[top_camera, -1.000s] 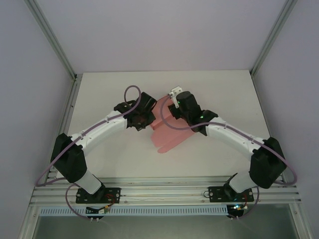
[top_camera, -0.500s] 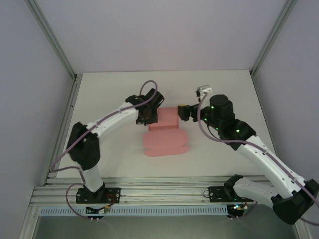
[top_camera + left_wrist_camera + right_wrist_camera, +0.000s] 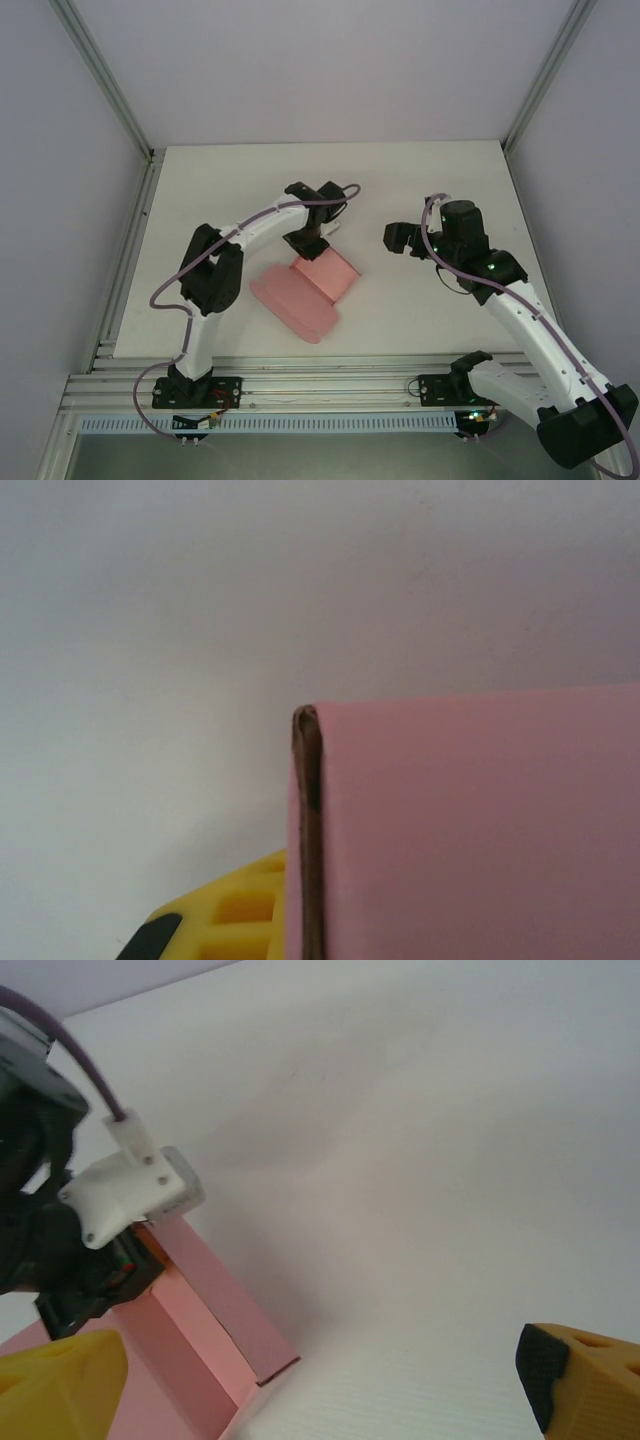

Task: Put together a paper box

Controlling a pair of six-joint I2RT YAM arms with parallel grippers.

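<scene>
The paper box [image 3: 305, 290] is a salmon-pink tray with several walls upright and rounded flaps lying flat. The left gripper [image 3: 313, 244] pinches one wall. The left wrist view shows the wall's raw edge beside a yellow finger [image 3: 240, 905]. The right gripper [image 3: 393, 238] is spread wide, and its wrist view shows the box ahead-left of the jaws.

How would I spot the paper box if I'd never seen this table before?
Look at the big white table. Near its middle, the left gripper holds the paper box by its raised edge. It is the only pink thing there: cardboard folded into a walled tray, with a rounded flap lying flat on the table.
</scene>
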